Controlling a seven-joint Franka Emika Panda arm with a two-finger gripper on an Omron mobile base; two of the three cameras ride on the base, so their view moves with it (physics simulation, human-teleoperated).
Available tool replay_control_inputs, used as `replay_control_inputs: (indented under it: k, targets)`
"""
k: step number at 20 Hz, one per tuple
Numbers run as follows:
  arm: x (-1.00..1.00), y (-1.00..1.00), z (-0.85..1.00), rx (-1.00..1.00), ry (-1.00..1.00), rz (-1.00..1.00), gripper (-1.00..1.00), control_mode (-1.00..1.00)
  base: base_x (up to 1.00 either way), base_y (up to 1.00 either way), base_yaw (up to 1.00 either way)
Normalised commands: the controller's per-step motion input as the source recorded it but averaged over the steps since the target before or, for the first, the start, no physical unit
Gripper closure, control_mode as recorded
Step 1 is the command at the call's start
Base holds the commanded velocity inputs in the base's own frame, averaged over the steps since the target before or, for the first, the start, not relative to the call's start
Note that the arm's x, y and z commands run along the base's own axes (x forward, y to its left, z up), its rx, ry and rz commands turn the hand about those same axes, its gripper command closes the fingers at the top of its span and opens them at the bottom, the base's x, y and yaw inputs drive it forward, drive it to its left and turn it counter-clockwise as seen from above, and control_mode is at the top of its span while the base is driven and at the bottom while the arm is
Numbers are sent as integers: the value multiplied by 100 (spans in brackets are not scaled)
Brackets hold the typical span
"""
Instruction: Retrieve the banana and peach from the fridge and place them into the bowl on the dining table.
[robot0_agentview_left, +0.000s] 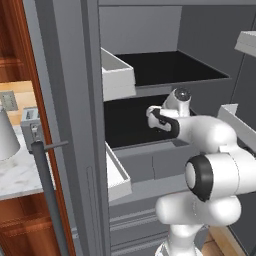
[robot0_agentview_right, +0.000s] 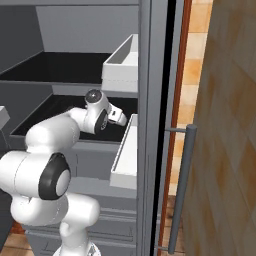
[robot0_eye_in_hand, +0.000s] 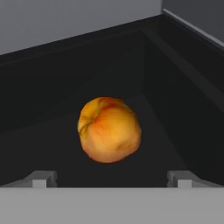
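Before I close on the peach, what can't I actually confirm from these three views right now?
- Banana: whether it lies on this shelf can't be told; in both base views the arm covers much of the dark shelf.
- Peach underside: shadowed in the hand view, so its contact with the shelf is unclear.
- Fingers: just the tips rise at the hand view's bottom edge; their gap to the peach can't be judged.

Left base view, left edge: brown wooden cabinets (robot0_agentview_left: 15, 45) above and below a white marble wall counter (robot0_agentview_left: 20, 172); on it a grey toaster (robot0_agentview_left: 32, 125) beside a pale conical object (robot0_agentview_left: 6, 135), with a wall outlet (robot0_agentview_left: 8, 100) above. Right base view, right side: tan tiled wall (robot0_agentview_right: 232, 130).
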Motion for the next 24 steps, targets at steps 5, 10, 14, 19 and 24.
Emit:
replay_control_inputs:
  k: [5,10,14,19,24]
  targets:
    - [27,-5,-20,0,-2,0,-100,-100,0,0,0]
    - [21,-10,-15,0,-2,0,-100,-100,0,0,0]
    - [18,-8,-11,0,-2,0,-100,-100,0,0,0]
    - [14,-1,-14,0,-3,0,-100,-100,0,0,0]
    - [8,0,-18,0,-1,0,-100,-100,0,0,0]
